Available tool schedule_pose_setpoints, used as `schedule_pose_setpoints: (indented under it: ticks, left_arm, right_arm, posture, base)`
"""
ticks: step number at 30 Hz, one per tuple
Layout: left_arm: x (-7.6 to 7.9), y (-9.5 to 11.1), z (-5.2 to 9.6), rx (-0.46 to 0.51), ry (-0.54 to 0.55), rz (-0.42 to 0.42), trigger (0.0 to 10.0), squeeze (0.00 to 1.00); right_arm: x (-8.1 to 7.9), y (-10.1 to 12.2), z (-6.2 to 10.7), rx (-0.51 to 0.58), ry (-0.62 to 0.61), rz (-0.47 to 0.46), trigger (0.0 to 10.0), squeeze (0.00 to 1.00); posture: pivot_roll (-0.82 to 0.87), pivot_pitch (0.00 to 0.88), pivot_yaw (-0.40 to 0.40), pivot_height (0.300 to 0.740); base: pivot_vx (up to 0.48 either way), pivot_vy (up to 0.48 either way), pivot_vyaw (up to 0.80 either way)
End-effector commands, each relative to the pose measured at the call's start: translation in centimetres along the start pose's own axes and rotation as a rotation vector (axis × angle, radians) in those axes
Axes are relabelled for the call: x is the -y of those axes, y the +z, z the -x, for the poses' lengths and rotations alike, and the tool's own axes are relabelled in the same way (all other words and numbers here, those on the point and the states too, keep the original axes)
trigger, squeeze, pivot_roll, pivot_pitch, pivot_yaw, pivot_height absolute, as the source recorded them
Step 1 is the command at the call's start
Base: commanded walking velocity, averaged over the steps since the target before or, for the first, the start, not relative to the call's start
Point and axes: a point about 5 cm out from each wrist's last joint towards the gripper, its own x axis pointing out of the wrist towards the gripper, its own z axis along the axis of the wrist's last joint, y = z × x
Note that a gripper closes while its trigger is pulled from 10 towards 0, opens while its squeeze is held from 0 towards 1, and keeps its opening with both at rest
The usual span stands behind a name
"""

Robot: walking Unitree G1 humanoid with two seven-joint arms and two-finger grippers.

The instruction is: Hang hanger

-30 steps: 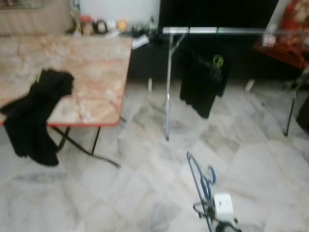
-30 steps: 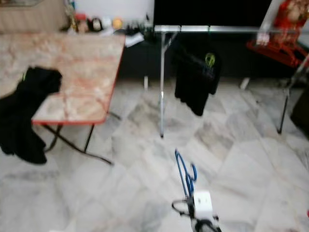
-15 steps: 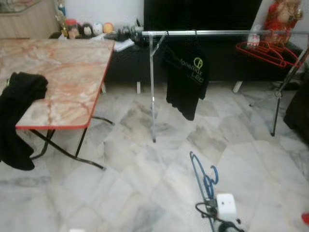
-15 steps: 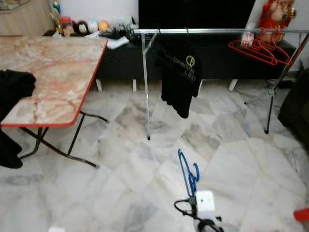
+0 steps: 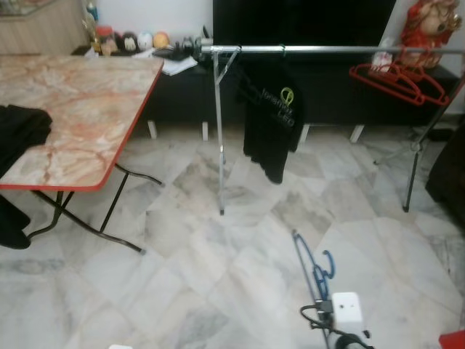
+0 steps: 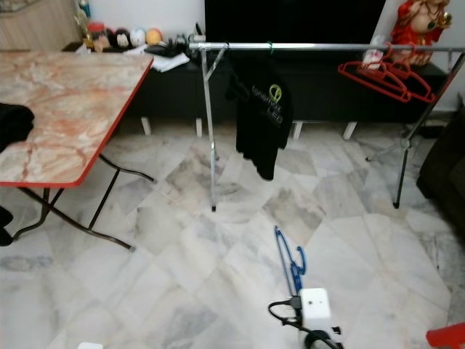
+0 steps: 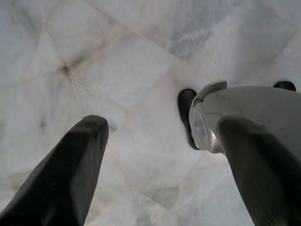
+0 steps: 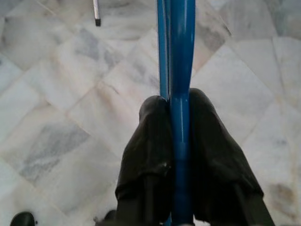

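Table (image 5: 87, 94) left of rack (image 5: 327, 49)

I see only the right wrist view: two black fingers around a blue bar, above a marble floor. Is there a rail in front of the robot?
Observer: Yes. A silver clothes rail stands ahead on the floor, beyond the blue hanger that the right gripper holds.
Operator: Does something hang on the rail already?
Observer: A black T-shirt hangs near its left end, and red hangers hang near its right end.
Operator: And the left gripper, does it carry something?
Observer: No. The left gripper is open and points down at the marble floor.
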Motion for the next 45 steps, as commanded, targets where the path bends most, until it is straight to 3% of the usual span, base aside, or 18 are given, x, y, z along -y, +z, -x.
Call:
schedule_pose_setpoints:
  ticks: [1, 20, 38, 45]
  left_arm:
    - [0.29, -0.58, 0.07, -0.023, -0.012, -0.015, 10.0, 0.0]
    - [0.31, -0.57, 0.07, -0.023, -0.007, -0.003, 10.0, 0.0]
    - [0.53, -0.58, 0.08, -0.016, -0.043, 0.03, 10.0, 0.0]
    - [0.5, -0.56, 0.08, -0.013, -0.039, 0.031, 10.0, 0.0]
  right_arm:
    - [-0.27, 0.28, -0.15, 0.01, 0.009, 0.001, 10.0, 0.0]
    - [-0.52, 0.17, -0.13, 0.007, 0.017, 0.0, 10.0, 0.0]
    - [-0.04, 0.48, -0.22, 0.023, -0.031, -0.053, 10.0, 0.0]
    - [0.2, 0.64, -0.29, 0.026, -0.044, -0.061, 10.0, 0.0]
  posture:
    - [-0.08, 0.0, -0.041, 0.74]
    - [-0.08, 0.0, -0.043, 0.74]
    - [-0.08, 0.0, -0.042, 0.74]
    - [-0.08, 0.0, -0.043, 0.74]
  base:
    - [0.0, -0.3, 0.0]
    - [0.0, -0.293, 0.0]
    - [0.0, 0.0, 0.0]
    - [0.313, 0.0, -0.37]
